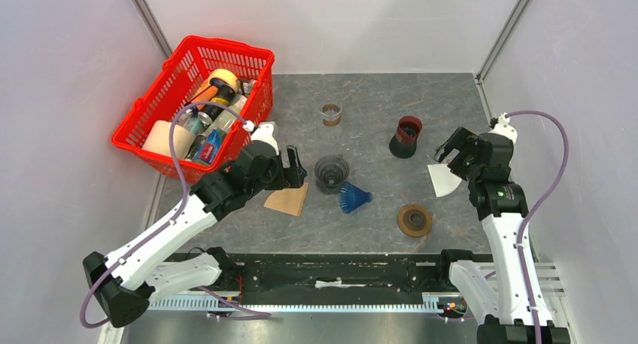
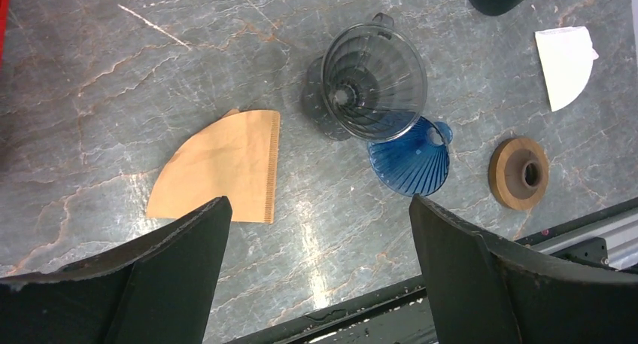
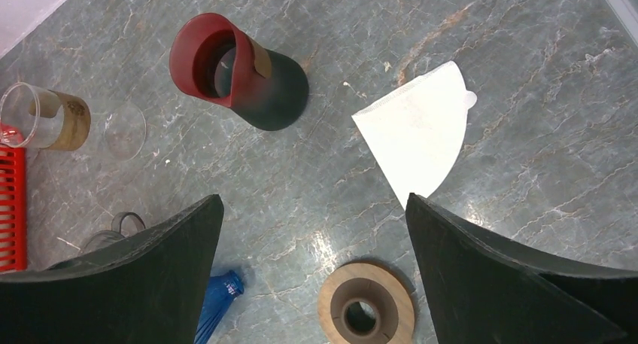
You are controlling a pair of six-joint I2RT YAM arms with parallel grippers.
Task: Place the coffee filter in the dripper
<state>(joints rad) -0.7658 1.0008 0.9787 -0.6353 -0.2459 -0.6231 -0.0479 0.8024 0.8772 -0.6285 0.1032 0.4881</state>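
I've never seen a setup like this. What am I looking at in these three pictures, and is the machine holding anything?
These are two robot arms bolted at a table's near edge. The wide picture comes from a camera above; the other two come from cameras on each wrist, where the dark shapes at the bottom are that arm's own fingers. The left end effector hangs open above a brown paper filter. The right end effector hangs open above a white paper filter. Neither holds anything. Also on the table: a clear dripper, a blue dripper, a red-and-black dripper, a wooden ring, a small glass and a red basket.
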